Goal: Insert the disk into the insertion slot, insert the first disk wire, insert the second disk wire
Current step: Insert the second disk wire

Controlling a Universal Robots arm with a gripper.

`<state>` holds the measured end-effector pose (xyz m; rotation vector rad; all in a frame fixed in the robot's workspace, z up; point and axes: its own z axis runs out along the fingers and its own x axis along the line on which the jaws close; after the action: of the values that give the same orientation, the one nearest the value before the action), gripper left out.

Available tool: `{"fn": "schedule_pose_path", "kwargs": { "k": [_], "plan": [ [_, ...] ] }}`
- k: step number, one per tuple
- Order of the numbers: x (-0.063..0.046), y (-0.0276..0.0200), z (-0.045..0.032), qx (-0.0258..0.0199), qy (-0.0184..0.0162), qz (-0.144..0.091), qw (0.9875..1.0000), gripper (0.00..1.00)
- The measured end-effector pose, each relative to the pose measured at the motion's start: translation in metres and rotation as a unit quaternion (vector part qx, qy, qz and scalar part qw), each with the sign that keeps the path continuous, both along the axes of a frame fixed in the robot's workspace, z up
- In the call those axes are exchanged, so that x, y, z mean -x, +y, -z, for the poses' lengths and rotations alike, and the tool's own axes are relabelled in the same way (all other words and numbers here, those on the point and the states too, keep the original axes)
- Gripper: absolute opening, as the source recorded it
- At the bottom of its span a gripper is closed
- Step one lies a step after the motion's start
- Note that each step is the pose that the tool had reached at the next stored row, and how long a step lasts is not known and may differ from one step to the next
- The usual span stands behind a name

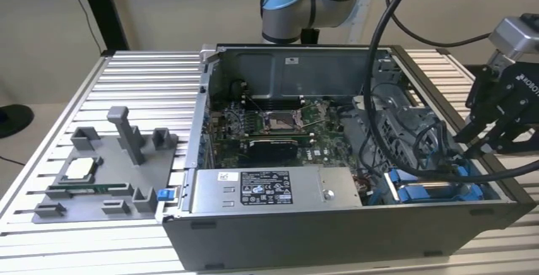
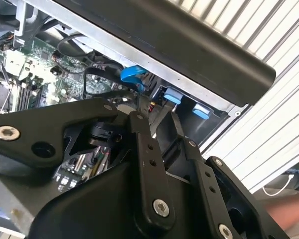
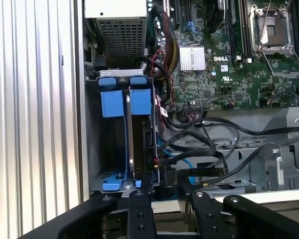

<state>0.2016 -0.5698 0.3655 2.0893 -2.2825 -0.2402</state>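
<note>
— What takes up most of the scene?
— A ribbed metal worktop [image 1: 143,73] with an open computer case [image 1: 337,237] lying on it. In the exterior view, a grey parts tray [image 1: 101,180] sits at nine o'clock from the case.

— And inside the case?
— The grey power supply box [image 1: 269,190] is at six o'clock and the green motherboard [image 1: 278,123] is in the middle.

— Where is the tool?
— In the first wrist view the tool [image 3: 168,194] is close to the end of the insertion slot [image 3: 104,149]. In the exterior view it hangs at three o'clock, over the case's rim, and the slot is at four o'clock. The tool is open.

— And the disk?
— The disk [image 3: 139,134] stands on edge inside the slot, in the compartment nearer the motherboard. Its blue frame is beside a second blue latch piece [image 3: 112,103].

— Any wires?
— A thin blue cable [image 3: 182,160] and some black cables [image 3: 224,132] run just beside the disk's end. I cannot tell whether either is plugged in.
</note>
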Motion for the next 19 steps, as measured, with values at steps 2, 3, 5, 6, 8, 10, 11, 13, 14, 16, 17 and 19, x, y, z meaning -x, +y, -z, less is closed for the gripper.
{"fn": "schedule_pose_path", "kwargs": {
  "k": [2,3,5,6,8,10,11,13,14,16,17,19],
  "plan": [
    [0.0,0.0001,0.002,-0.001,0.0002,0.003,1.0,1.0],
    [0.0,0.0002,0.0029,-0.0015,0.0002,0.004,1.0,1.0],
    [0.0,0.0006,0.0042,-0.0031,0.0003,0.007,1.0,1.0],
    [0.0,0.001,0.005,-0.0044,0.0003,0.008,1.0,1.0],
    [0.0,0.0015,0.0066,-0.0069,0.0004,0.011,0.9999,1.0],
    [0.0,0.0016,0.0081,-0.0086,0.0006,0.013,0.9999,1.0],
    [0.0,0.0016,0.0086,-0.0092,0.0008,0.014,0.9999,1.0],
    [0.0,0.0016,0.0101,-0.0109,0.0014,0.016,0.9998,1.0],
    [0.0,0.0016,0.0106,-0.0116,0.0016,0.017,0.9998,1.0],
    [0.0,0.0016,0.0119,-0.0134,0.0022,0.018,0.9997,1.0],
    [0.0,0.0016,0.0125,-0.0144,0.0025,0.019,0.9997,1.0],
    [0.0,0.0017,0.0138,-0.0167,0.0036,0.019,0.9997,1.0]
  ]
}}
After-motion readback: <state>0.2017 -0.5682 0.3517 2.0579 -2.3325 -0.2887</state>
